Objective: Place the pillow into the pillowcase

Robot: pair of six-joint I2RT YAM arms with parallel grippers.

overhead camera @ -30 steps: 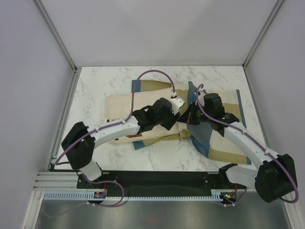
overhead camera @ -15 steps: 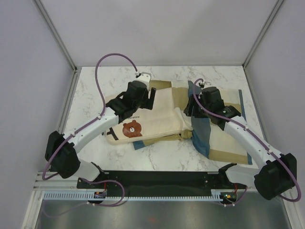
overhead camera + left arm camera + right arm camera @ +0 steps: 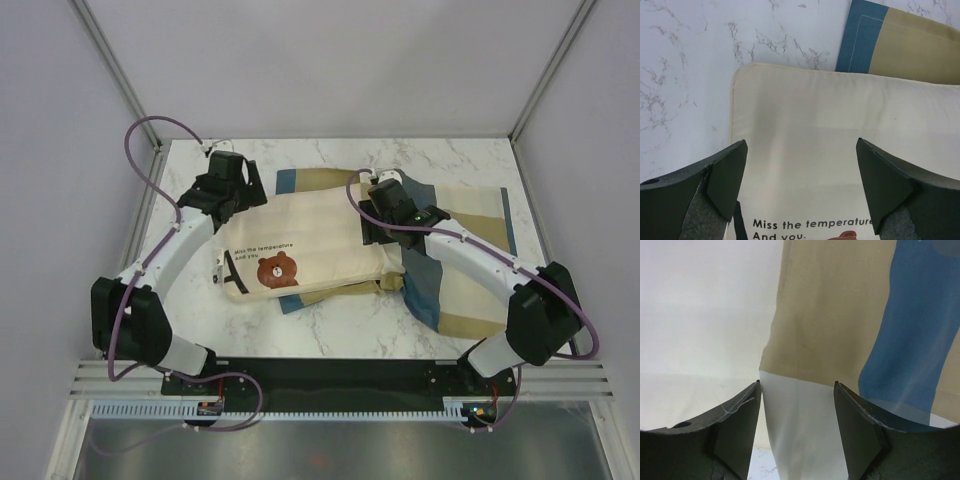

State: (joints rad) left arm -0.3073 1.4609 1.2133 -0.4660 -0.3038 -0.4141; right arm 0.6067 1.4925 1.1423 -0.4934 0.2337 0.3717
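The cream pillow (image 3: 300, 255) with its brown bear face and dark text lies flat at the table's middle. Its right end rests on the blue, tan and cream checked pillowcase (image 3: 470, 255), which spreads out to the right and shows behind the pillow. My left gripper (image 3: 232, 200) hovers over the pillow's far-left corner. In the left wrist view it (image 3: 801, 185) stands wide open above the pillow (image 3: 840, 130), holding nothing. My right gripper (image 3: 375, 225) hangs over the pillow's right end. In the right wrist view it (image 3: 796, 425) is open above the pillowcase (image 3: 840, 315).
The white marble table (image 3: 330, 325) is bounded by metal frame rails (image 3: 135, 240) and grey walls on the left, right and back. A corner of the pillowcase (image 3: 900, 45) pokes out past the pillow's far edge. Purple cables loop above both wrists.
My left arm swung from the table's middle to the pillow's far-left corner, opening wider. My right gripper opened and moved farther back. The pillow's bear face is uncovered now.
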